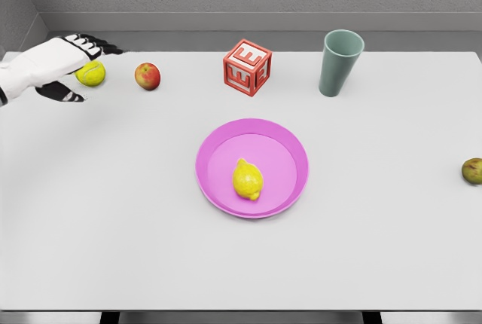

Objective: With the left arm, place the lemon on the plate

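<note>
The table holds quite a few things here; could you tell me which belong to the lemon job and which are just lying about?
Belong to the job:
- lemon, already lying on the plate
- pink plate
- left hand, open, at the far left

Just lying about:
- tennis ball, by the left hand
- apple
- red letter block
- green cup
- brownish fruit at the right edge

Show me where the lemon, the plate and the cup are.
lemon (pixel 248 179), head view, middle of its yellow skin.
plate (pixel 215 151), head view, bare pink part at upper left.
cup (pixel 337 64), head view, middle of its green wall.
</note>
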Action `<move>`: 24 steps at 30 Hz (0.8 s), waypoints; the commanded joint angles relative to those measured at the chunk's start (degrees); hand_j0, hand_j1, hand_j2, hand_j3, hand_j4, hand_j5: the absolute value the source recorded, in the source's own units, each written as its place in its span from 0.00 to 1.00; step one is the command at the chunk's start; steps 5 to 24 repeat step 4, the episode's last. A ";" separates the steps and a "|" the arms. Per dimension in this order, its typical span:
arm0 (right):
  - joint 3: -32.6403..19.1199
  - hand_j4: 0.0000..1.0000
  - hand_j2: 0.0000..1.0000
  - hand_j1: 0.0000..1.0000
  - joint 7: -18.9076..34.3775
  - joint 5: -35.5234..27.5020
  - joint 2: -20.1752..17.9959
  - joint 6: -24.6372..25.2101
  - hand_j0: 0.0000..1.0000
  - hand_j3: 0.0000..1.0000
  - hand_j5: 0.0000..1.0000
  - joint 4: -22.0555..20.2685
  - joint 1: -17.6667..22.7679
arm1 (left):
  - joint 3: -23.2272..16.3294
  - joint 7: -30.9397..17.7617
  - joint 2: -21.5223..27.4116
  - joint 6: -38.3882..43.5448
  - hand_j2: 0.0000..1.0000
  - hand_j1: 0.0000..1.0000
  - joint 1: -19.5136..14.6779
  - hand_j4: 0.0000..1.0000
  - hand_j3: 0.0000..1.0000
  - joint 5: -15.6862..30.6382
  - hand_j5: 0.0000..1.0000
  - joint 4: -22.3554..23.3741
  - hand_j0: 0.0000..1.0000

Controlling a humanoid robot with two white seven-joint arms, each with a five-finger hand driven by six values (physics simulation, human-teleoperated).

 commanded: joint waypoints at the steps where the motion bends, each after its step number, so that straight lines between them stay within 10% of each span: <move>1: -0.01 1.00 1.00 1.00 -0.01 -0.01 0.00 0.00 1.00 1.00 1.00 -0.01 0.00 | 0.91 0.00 1.00 0.11 1.00 1.00 0.17 1.00 1.00 0.67 1.00 2.84 1.00; 24: 0.08 1.00 1.00 1.00 -0.01 -0.01 0.00 0.00 1.00 1.00 1.00 0.08 0.00 | 0.82 0.00 0.91 0.11 1.00 1.00 0.26 1.00 1.00 0.93 1.00 3.02 1.00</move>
